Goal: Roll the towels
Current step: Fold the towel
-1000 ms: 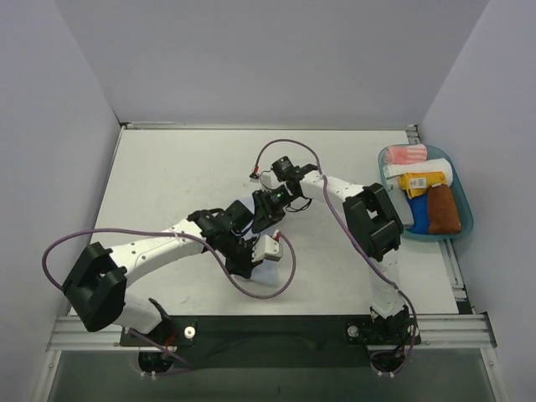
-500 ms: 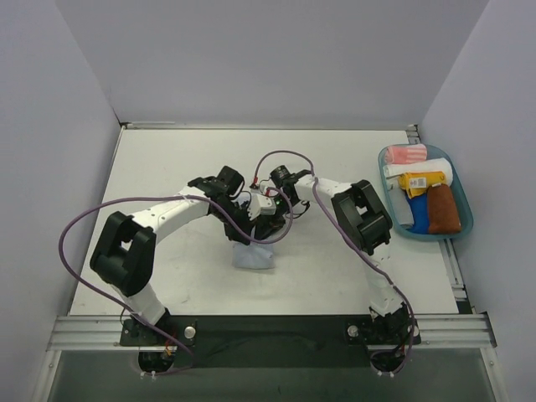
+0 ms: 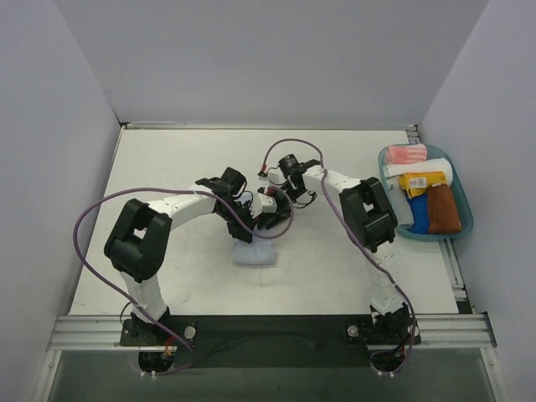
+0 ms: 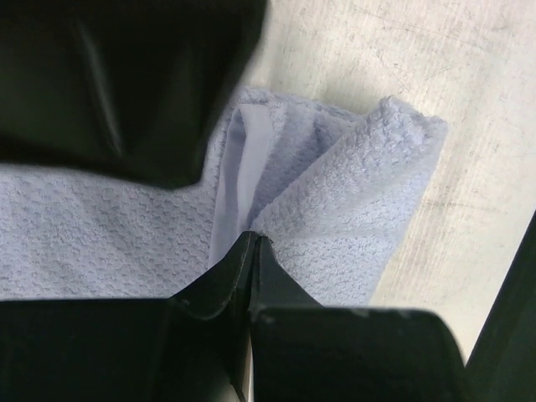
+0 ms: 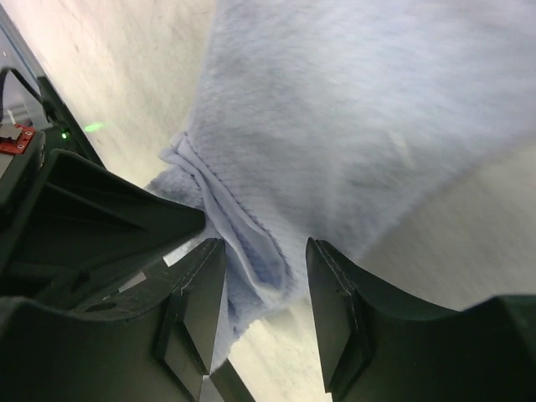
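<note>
Pale blue towel (image 3: 255,255) sits on the white table (image 3: 167,167) just below the middle of the overhead frame, kinda bunched up. Both arms reach in over its top edge: left gripper (image 3: 245,235) and right gripper (image 3: 270,228) side by side, right on the cloth. Can't really read the jaws from up here. Over at the right edge there's a teal tray (image 3: 466,201) with the rust-brown towel (image 3: 444,209) lying in its lower part, next to a blue cloth (image 3: 419,216), a yellow cloth (image 3: 421,180) above them and a pink-and-white striped cloth (image 3: 407,154) at the top.

Left wrist view: the left gripper (image 4: 253,243) has its fingers pressed together, pinching a fold of the pale blue towel (image 4: 352,184) at the bottom centre. The waffle weave puffs up to the right, a smooth hem strip runs up from the pinch.

Right wrist view: the right gripper (image 5: 264,289) is spread, with a gathered hem of the towel (image 5: 352,126) hanging down in the gap between the fingers (image 5: 197,314). The rest of the towel fills the upper right.
</note>
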{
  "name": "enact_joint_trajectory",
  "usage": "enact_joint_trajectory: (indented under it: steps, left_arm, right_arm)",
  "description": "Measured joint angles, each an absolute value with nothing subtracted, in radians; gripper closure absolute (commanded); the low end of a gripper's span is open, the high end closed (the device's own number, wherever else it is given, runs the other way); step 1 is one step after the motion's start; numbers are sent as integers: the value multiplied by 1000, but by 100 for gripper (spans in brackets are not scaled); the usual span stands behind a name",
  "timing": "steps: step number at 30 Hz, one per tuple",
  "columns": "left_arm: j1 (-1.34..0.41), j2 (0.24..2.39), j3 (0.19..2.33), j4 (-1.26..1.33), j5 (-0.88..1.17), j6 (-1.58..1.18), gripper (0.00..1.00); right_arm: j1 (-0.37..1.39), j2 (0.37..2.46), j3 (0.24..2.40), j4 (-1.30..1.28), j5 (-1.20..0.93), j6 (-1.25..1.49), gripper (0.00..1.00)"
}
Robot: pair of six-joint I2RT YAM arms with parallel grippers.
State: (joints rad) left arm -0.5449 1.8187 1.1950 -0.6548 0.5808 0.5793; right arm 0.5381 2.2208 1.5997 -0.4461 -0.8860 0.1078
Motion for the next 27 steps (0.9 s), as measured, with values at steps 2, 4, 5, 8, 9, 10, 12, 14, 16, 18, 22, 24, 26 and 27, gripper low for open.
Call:
enact_joint_trajectory:
  steps: [2,4,5,8,9,10,12,14,16,18,22,24,26,27]
  left_arm:
    - [-545,1825,1195,-644,581,576,100]
    - [-544,1836,1191,-632,582,568,100]
    - [-542,1843,1187,-628,583,563,100]
    - [-530,1857,1177,-619,609,549,100]
    - [-524,1857,1176,-617,616,542,100]
    - [-519,1857,1175,-617,623,535,100]
    - [-510,1855,1174,-617,629,527,100]
    - [-506,1846,1172,-619,630,513,100]
    - [-506,1824,1171,-624,630,499,100]
    - [-506,1794,1170,-630,629,485,100]
    - [-501,1736,1156,-637,630,472,100]
    - [-493,1720,1143,-641,630,467,100]
    - [-479,1718,1129,-645,630,456,100]
    - [-470,1719,1121,-647,630,452,100]
  right_arm:
    - [504,2216,1600,-456,-886,117,56]
    - [464,2206,1600,-466,-888,130,56]
    - [443,2197,1599,-473,-890,134,57]
    - [376,2143,1581,-479,-905,143,61]
    - [356,2112,1563,-479,-912,147,61]
    - [334,2077,1544,-482,-920,150,62]
    - [296,2008,1508,-485,-934,154,63]
    - [275,1946,1481,-486,-954,156,66]
    - [275,1897,1451,-486,-981,159,67]
    - [284,1869,1419,-485,-1007,162,67]
    - [297,1830,1324,-479,-1041,173,70]
    - [302,1825,1298,-478,-1055,182,73]
    - [302,1824,1287,-474,-1073,192,74]
    - [302,1824,1284,-467,-1083,199,74]
